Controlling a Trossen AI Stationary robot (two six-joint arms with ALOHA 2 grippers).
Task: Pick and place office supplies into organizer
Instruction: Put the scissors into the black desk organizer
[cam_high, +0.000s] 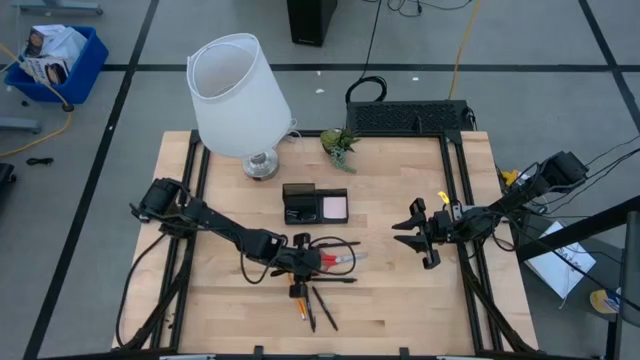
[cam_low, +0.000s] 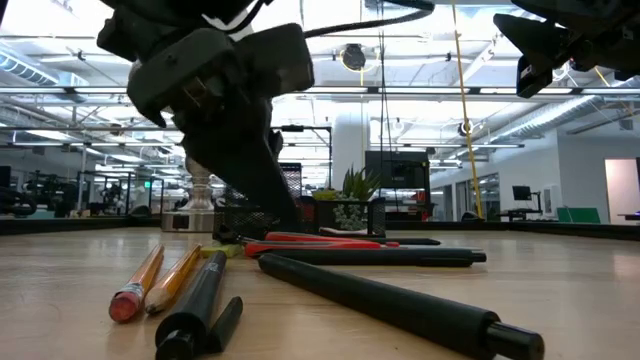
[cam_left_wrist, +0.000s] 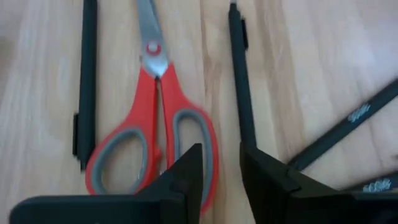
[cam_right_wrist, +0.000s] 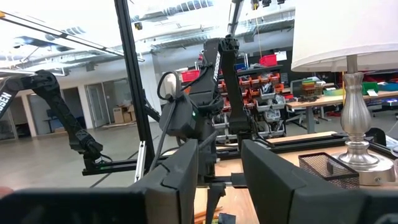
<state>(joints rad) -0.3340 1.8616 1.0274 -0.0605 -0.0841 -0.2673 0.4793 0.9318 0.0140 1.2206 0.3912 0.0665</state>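
The red-handled scissors (cam_left_wrist: 149, 137) lie flat on the wooden table (cam_high: 420, 300), with one black pen (cam_left_wrist: 87, 81) on one side of them and another black pen (cam_left_wrist: 241, 87) on the other. My left gripper (cam_left_wrist: 221, 171) is low over them and open, with the red rim of a handle loop and bare wood in the gap between its fingers. Two orange pencils (cam_low: 150, 282) and more black pens (cam_high: 320, 306) lie toward the near edge. The black organizer (cam_high: 300, 201) sits farther back with a pink sticky-note pad (cam_high: 334, 207) in it. My right gripper (cam_high: 418, 232) is open and raised at the right. My left gripper comes slanting down from the table's left. One fingertip (cam_left_wrist: 186, 168) stands over a scissors handle loop (cam_left_wrist: 208, 146), the other (cam_left_wrist: 261, 171) by the pen's near end. Whether either touches I cannot tell.
A white-shaded lamp (cam_high: 235, 95) stands at the far left of the table. A small green plant (cam_high: 338, 142) and a black wire rack (cam_high: 410, 118) are at the far edge. Bare wood lies between the scissors and my right arm.
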